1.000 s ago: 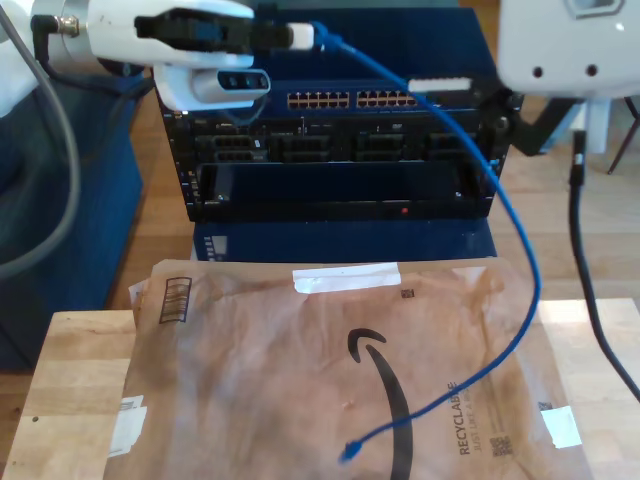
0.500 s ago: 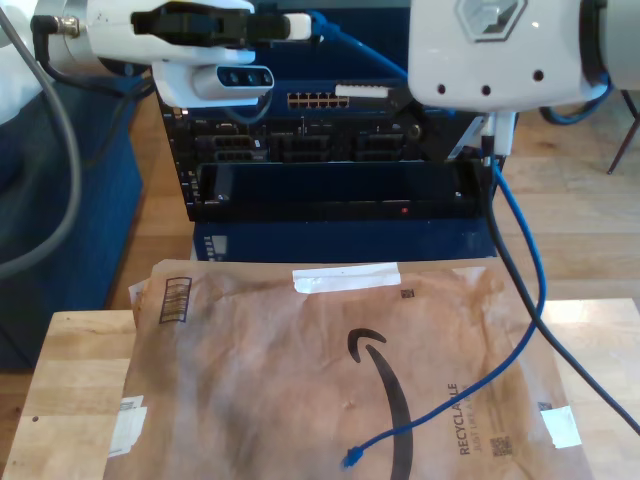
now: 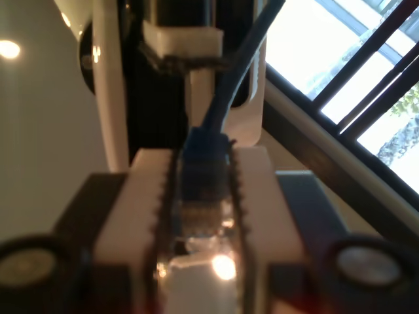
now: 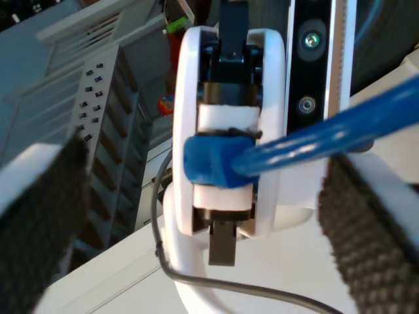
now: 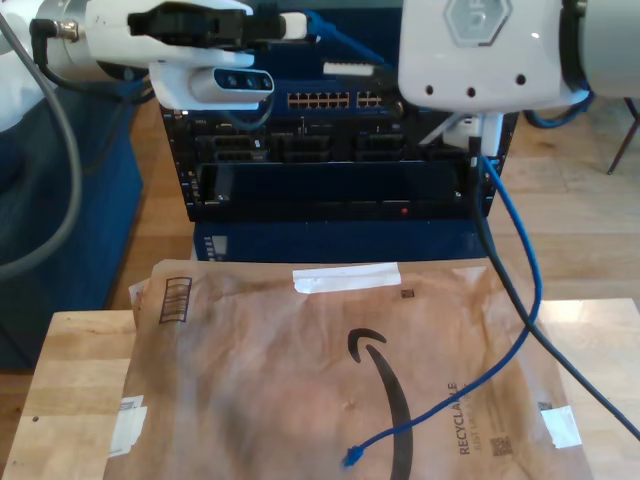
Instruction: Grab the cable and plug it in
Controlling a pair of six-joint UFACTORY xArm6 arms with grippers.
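Note:
The bright-blue cable (image 5: 522,240) hangs from high at the exterior view's left and drapes down to a free plug (image 5: 350,458) lying on the brown mailer. My first gripper (image 5: 300,24) is shut on the cable's other plug (image 3: 203,163), clamped between its white pads (image 3: 147,196). My second gripper (image 5: 345,62) faces it from the exterior view's right and is open wide. Its black ribbed pads (image 4: 366,229) stand on either side of the first gripper (image 4: 226,163) and the held plug (image 4: 209,160), touching neither. The cable (image 4: 327,134) runs past one pad.
A dark rack with a row of network ports (image 5: 340,100) stands behind the table. A brown paper mailer (image 5: 300,380) covers most of the wooden table (image 5: 70,380). A thick black robot cable (image 5: 505,290) hangs beside the blue one.
The second arm has swung toward the exterior view's left, closing on the first gripper and the held plug. The first arm has barely moved. The cable's hanging part has shifted slightly.

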